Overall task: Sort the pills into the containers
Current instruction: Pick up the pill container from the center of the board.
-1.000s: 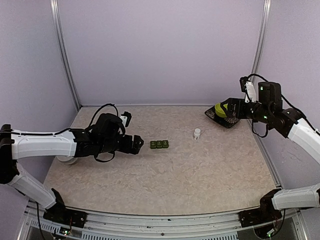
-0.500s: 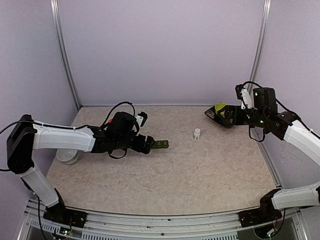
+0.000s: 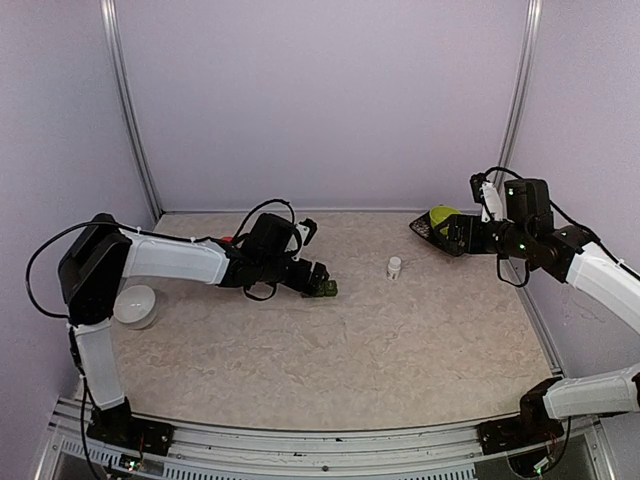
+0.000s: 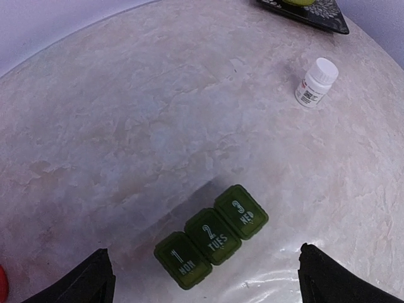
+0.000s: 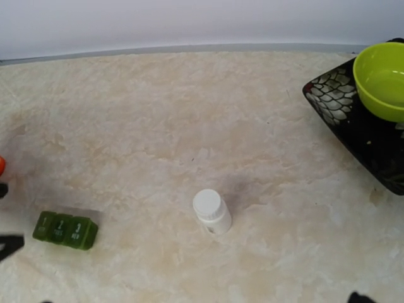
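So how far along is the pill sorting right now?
Nothing looks sorted: the containers show all three lids shut, and the white bottle stands capped. In hand: the open left gripper hovers over them, holding nothing. Left: opening lids and bottle, then placing pills.

We see a yellow-green bowl [image 5: 382, 79] sitting on a black patterned tray [image 5: 341, 101] at the far right corner of the beige marbled table [image 3: 400, 350]. Near the table's left edge rests a round white dish [image 3: 135, 306]. Pale lilac walls [image 3: 320, 100] surround everything.
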Action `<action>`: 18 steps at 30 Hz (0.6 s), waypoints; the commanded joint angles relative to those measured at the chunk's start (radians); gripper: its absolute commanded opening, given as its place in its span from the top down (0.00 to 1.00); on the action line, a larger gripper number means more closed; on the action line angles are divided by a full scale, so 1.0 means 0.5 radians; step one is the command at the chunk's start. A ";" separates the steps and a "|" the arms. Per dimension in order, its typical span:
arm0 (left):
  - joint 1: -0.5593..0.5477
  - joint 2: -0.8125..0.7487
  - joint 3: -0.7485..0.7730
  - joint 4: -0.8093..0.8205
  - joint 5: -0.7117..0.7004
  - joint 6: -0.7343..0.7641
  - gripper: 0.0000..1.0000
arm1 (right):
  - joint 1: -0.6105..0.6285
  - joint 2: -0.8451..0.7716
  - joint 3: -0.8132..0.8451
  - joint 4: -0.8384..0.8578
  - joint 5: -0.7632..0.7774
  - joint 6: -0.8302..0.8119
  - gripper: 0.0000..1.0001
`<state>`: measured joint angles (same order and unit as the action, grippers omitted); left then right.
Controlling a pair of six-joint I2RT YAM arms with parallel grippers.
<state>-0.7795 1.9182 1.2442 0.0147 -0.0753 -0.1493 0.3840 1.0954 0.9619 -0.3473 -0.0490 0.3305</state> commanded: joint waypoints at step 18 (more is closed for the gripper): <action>0.238 0.434 0.295 0.022 0.534 -0.037 0.01 | 0.005 -0.037 0.008 0.026 -0.016 0.013 0.00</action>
<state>-0.6670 2.1090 1.3548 0.0246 0.1581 -0.1726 0.3840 1.0840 0.9615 -0.3470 -0.0467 0.3309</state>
